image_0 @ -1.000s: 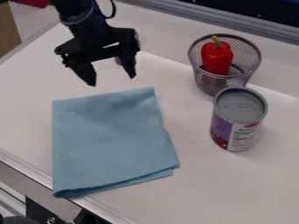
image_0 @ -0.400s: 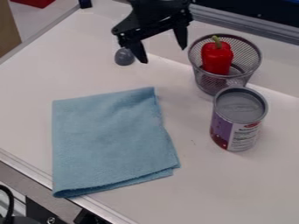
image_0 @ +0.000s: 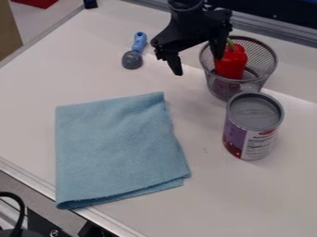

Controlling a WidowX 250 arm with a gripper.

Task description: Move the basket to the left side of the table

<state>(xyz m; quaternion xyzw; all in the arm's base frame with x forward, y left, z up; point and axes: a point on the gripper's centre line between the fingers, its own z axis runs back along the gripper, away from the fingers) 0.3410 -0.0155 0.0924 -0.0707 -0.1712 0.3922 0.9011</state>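
The black gripper hangs at the upper middle, open, its fingers apart on either side of the basket's left rim as seen from the camera. One fingertip hangs left of the basket and the other overlaps the red pepper in view; whether it touches anything I cannot tell. The grey wire mesh basket stands upright at the upper right of the table. Inside it is a red pepper with a green stem, partly behind the right finger.
A can stands just in front of the basket. A folded blue cloth covers the middle left of the table. A blue-handled utensil with a grey head lies left of the gripper.
The gripper has travelled right from the upper left to the basket, still open. The utensil behind it has come into full view. Basket, pepper, can and cloth have stayed put.
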